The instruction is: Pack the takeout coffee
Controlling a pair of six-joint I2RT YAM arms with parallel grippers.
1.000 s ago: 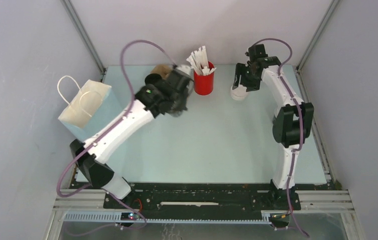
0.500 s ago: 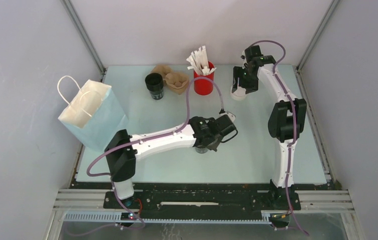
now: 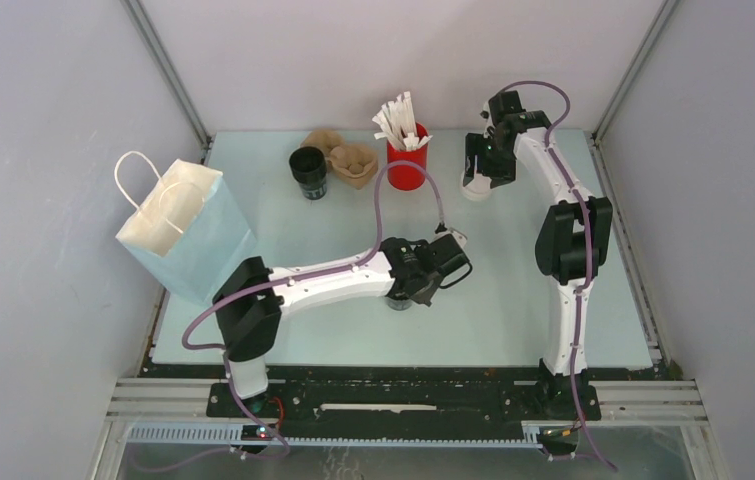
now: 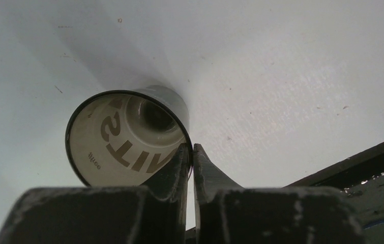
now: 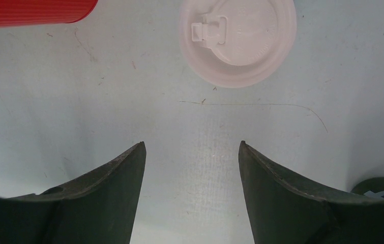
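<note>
coffee cup (image 4: 123, 137): dark paper cup, open-topped, pale inside with brown lettering; upright near the centre of the bench (image 3: 513, 300), a little toward 6 o'clock.
left tool (image 4: 190, 150): closed to a sliver on the coffee cup's rim, one finger inside the wall, the other outside.
left arm: stretched low across the bench from 7 o'clock toward the centre.
white lid (image 5: 238, 40): round, sip tab facing up, at 1 o'clock on the bench, just to the 3 o'clock side of the red holder (image 3: 407, 168); seen from above, so cannot tell whether anything stands under it.
right tool (image 5: 190, 144): spread wide, gripping nothing, hovering over the bench with the white lid just beyond its fingertips and clear of both.
white sticks (image 3: 395, 118): upright in the red holder at 12 o'clock, fanning toward 11 o'clock.
black cup (image 3: 308, 170): lidless, upright at 11 o'clock, well apart from both tools.
brown paper pieces (image 3: 345, 160): between black cup and red holder, just beside both.
paper bag (image 3: 188, 235): pale blue, white handles, mouth open, at the 9 o'clock edge.
</note>
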